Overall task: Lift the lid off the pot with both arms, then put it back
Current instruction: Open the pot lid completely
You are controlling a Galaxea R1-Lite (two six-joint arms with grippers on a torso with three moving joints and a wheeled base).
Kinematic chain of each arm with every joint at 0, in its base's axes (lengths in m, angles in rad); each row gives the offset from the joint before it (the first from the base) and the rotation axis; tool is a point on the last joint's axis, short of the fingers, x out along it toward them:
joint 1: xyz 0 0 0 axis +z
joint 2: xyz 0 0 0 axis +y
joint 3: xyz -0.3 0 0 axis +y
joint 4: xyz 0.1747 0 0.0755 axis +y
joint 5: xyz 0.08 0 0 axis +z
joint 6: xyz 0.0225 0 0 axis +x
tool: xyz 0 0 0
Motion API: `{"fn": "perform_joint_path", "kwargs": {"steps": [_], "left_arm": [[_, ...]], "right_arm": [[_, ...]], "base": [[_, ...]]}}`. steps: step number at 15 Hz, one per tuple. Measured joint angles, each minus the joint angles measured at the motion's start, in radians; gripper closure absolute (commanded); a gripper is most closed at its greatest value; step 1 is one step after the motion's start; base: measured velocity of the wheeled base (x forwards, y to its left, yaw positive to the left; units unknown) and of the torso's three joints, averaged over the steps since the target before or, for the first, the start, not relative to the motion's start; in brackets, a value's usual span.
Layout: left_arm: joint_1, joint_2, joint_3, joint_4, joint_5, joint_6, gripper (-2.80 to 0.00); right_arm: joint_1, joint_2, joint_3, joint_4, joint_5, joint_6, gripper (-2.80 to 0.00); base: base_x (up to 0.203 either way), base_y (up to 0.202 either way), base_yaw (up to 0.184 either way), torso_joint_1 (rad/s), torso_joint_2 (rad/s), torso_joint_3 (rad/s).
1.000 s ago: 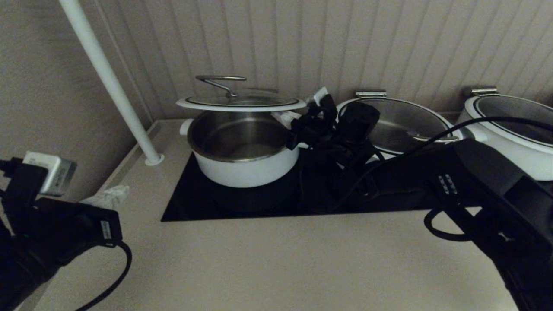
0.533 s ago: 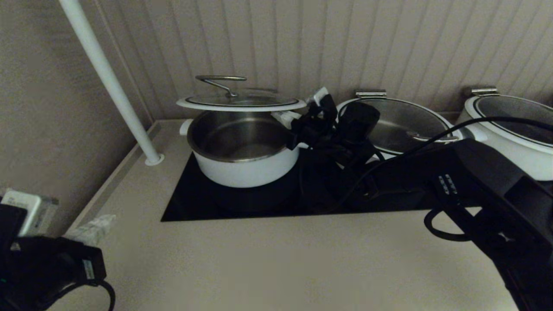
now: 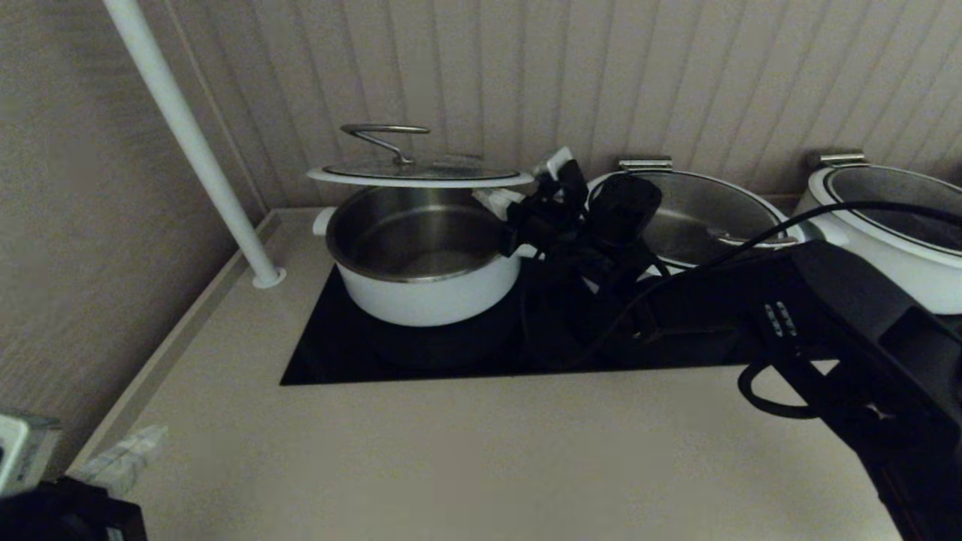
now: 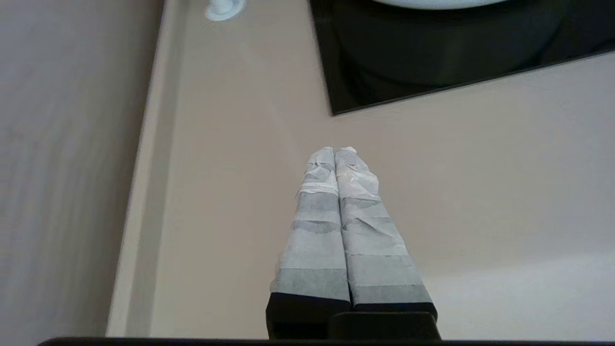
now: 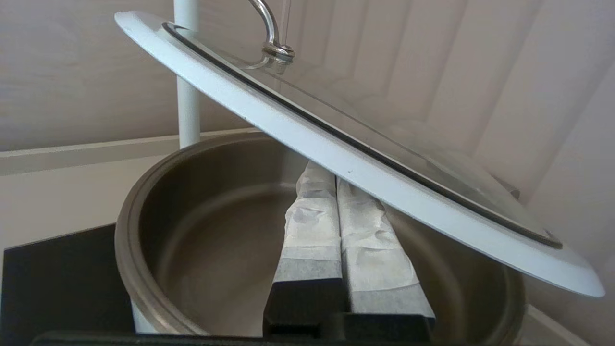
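The lid (image 3: 421,176), glass with a white ring and a looped steel handle (image 3: 383,135), hangs a little above the open white pot (image 3: 428,293) with the steel liner. My right gripper (image 3: 496,200) is at the pot's right rim. In the right wrist view its taped fingers (image 5: 312,216) are shut side by side, with their tips under the lid's white ring (image 5: 336,149), over the pot's inside (image 5: 202,226). The lid rests on them. My left gripper (image 4: 335,150) is shut and empty, low over the counter at the front left (image 3: 146,439).
The pot stands on a black cooktop (image 3: 338,353) set in a beige counter. A white pole (image 3: 195,150) rises left of the pot. Two other white pots with lids (image 3: 699,210) (image 3: 894,218) stand to the right. A panelled wall is close behind.
My left arm has drawn back down toward the front left corner, nearly out of the head view. The lid has risen slightly. The right arm has hardly moved.
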Motion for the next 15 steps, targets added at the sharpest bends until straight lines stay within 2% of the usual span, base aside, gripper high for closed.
{"fn": "perform_joint_path", "kwargs": {"steps": [2, 5, 8, 13, 15], "left_arm": [[0.013, -0.027, 0.001, 0.003, 0.015, 0.010, 0.00], [0.017, -0.105, 0.001, 0.068, 0.083, 0.040, 0.00], [0.017, -0.251, 0.001, 0.209, 0.114, 0.056, 0.00], [0.017, -0.582, -0.015, 0.545, 0.170, 0.091, 0.00], [0.018, -0.628, -0.011, 0.597, 0.185, 0.096, 0.00]], "right_arm": [[-0.001, 0.002, -0.018, 0.010, 0.000, 0.000, 0.00], [-0.002, 0.009, -0.042, 0.013, 0.000, 0.000, 0.00], [-0.002, 0.011, -0.047, 0.013, 0.000, 0.001, 0.00], [-0.002, 0.013, -0.048, 0.013, -0.001, 0.000, 0.00], [-0.001, 0.014, -0.049, 0.022, 0.000, 0.000, 0.00]], "base": [[0.000, 0.000, 0.000, 0.000, 0.00, 0.000], [0.000, 0.000, 0.000, 0.000, 0.00, 0.000], [0.000, 0.000, 0.000, 0.000, 0.00, 0.000], [0.000, 0.000, 0.000, 0.000, 0.00, 0.000], [0.000, 0.000, 0.000, 0.000, 0.00, 0.000]]}}
